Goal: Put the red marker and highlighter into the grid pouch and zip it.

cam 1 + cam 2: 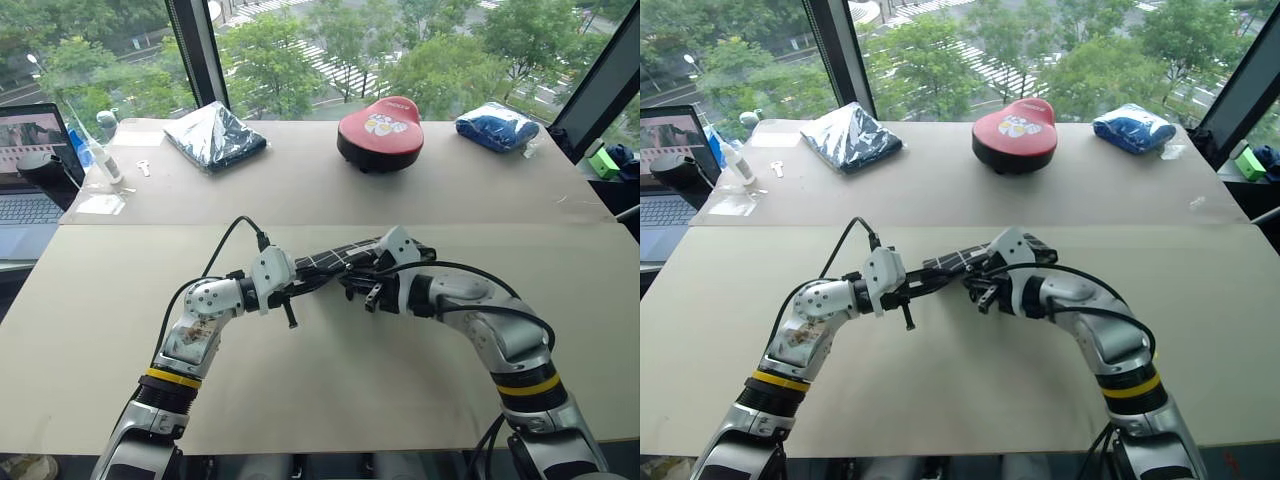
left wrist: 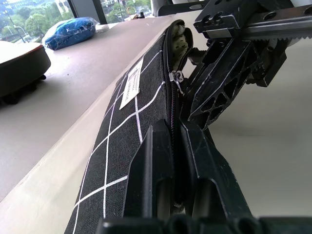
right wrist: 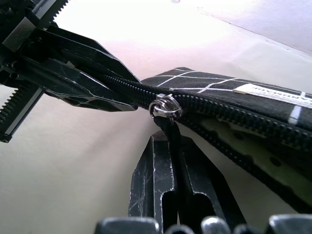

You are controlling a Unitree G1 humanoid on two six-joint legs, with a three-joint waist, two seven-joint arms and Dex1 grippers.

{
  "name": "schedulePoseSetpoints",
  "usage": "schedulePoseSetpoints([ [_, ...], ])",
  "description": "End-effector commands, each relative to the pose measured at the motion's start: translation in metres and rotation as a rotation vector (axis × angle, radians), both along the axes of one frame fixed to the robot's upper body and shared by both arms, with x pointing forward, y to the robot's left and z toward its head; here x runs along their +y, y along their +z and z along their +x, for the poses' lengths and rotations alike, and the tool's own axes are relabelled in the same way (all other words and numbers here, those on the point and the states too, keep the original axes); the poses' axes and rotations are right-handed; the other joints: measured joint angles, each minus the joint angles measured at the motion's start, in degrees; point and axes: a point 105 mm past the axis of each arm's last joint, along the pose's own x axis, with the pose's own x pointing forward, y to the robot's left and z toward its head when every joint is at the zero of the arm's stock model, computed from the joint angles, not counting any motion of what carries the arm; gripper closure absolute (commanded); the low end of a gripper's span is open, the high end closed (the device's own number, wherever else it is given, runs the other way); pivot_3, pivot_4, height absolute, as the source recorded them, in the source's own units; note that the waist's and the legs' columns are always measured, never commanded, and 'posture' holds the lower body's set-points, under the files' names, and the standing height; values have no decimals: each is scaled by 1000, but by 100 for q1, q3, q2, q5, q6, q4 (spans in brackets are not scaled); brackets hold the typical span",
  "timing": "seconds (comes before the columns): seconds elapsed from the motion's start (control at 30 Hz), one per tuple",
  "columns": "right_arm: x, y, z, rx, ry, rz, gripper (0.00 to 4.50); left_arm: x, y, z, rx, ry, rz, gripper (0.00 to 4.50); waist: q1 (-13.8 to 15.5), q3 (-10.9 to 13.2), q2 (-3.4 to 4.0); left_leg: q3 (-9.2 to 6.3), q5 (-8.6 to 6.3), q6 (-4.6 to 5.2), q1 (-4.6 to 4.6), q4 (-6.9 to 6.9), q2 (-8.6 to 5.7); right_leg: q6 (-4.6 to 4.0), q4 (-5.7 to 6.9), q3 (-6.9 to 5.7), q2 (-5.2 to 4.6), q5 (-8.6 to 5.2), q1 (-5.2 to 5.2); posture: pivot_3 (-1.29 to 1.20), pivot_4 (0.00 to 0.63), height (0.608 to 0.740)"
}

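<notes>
You're at the zipping step: the pouch hangs in the air over the middle of the table, between both arms. Your left gripper is clenched on its closed end, and your right gripper is clamped on the pull strap below the slider. Next, draw the strap along the open teeth while the left holds firm.
</notes>
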Motion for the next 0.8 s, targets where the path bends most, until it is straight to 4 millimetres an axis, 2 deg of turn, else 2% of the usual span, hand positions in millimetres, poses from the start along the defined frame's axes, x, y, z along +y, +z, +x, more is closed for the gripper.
schedulePoseSetpoints([
  [0.03, -14, 13, -3, -43, -16, -14, 4398, -2, 12, -1, -54, -10, -15, 4500, 3, 0, 0, 0, 0, 0, 0, 0, 0, 0, 0, 0, 0, 0, 0, 0, 150, 740],
  [0.1, -30, 8, -4, -27, -39, -64, 4398, -2, 13, -1, -55, -8, -16, 4500, 15, 0, 0, 0, 0, 0, -1, 0, -1, 0, -1, 0, -1, 0, 1, 0, 150, 740],
  [0.27, -86, 12, -5, -35, -134, -150, 4398, -1, 12, -1, -51, -6, -16, 4500, 21, 0, 0, 2, -12, 21, -2, 2, -2, 0, -6, -1, -5, 0, 4, 0, 150, 740],
  [0.4, -120, 15, -4, -34, -202, -213, 4398, -1, 12, 0, -49, -4, -16, 4500, 12, 0, -1, 2, -13, 22, 0, 1, 2, 0, -6, 0, -3, 0, 5, 0, 150, 740],
  [0.53, -136, 17, -7, -31, -220, -240, 4398, -1, 12, 0, -49, -5, -18, 4500, 7, 0, -1, 2, -13, 23, -1, 0, 5, 0, -6, 1, -2, 0, 5, 0, 150, 740],
  [0.8, -155, 14, -5, -21, -275, -260, 4398, -1, 12, 0, -47, -3, -21, 4500, 16, 1, -1, 2, -14, 25, -1, 1, 5, 0, -8, 3, -6, 0, 6, 0, 150, 740],
])
